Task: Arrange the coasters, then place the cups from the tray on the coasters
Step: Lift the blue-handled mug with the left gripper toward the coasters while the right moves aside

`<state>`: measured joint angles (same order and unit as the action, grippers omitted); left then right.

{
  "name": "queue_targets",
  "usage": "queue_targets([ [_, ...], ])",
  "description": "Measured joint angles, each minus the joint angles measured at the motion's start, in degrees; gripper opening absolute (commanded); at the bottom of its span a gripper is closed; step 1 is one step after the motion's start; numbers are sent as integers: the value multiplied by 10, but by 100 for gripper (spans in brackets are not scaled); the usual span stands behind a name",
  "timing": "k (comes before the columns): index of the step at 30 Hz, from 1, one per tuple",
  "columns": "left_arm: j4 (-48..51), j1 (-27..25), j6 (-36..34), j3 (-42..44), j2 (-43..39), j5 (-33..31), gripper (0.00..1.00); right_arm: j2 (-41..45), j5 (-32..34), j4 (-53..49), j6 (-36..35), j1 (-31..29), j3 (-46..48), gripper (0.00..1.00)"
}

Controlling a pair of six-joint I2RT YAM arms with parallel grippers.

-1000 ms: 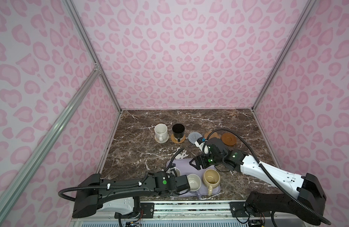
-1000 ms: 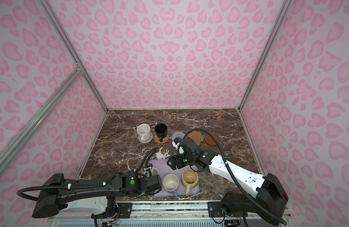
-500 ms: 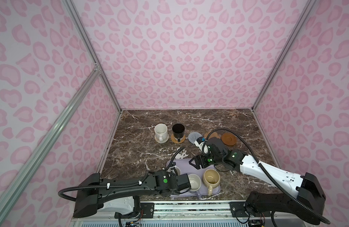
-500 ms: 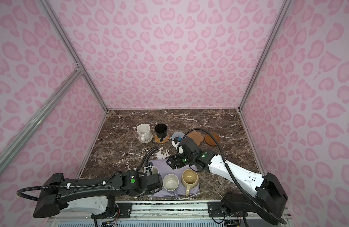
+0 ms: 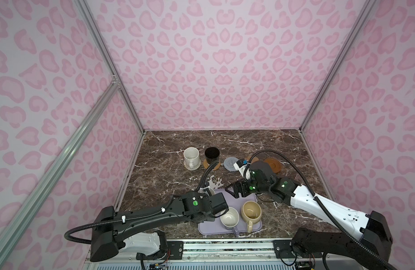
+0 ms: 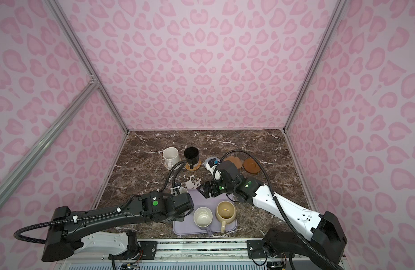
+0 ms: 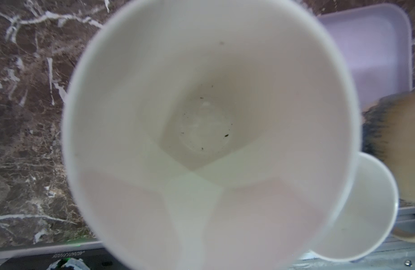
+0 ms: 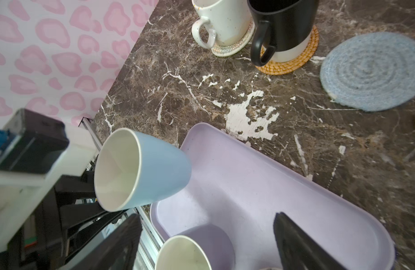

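Observation:
My left gripper (image 8: 92, 197) is shut on the handle of the light blue cup (image 8: 150, 170), holding it tilted above the far left corner of the lavender tray (image 8: 248, 187). The cup's pale inside (image 7: 202, 131) fills the left wrist view. My right gripper (image 5: 230, 190) hangs open over the tray's far end, holding nothing. The lavender-grey cup (image 5: 230, 219) and the beige-yellow cup (image 5: 251, 211) stand on the tray (image 5: 225, 231). A white cup (image 5: 191, 156) sits on the white coaster and a black cup (image 5: 212, 155) on the orange coaster. The grey-blue coaster (image 5: 230, 163) is bare.
A tan flower coaster (image 5: 253, 160) and a brown disc coaster (image 5: 273, 164) lie right of the grey-blue one, partly behind the right arm's cable. Pink patterned walls close in the marble table (image 5: 169, 168) on three sides. A metal rail runs along the front edge.
The right gripper's jaws have spread wider and it has risen slightly over the tray. The left gripper has shifted a little with the light blue cup still in it.

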<state>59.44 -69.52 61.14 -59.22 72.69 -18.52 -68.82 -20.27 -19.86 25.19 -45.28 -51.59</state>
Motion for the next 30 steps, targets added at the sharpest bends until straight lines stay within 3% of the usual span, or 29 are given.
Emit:
queue_targets([
  [5, 14, 28, -47, -70, 26, -14, 3, 23, -2, 29, -3, 21, 7, 97],
  [12, 22, 70, -110, -158, 74, -15, 3, 49, -1, 77, 8, 96, 9, 97],
  [30, -16, 171, -217, -389, 269, 40, 3, -7, -64, 126, 12, 249, -17, 97],
])
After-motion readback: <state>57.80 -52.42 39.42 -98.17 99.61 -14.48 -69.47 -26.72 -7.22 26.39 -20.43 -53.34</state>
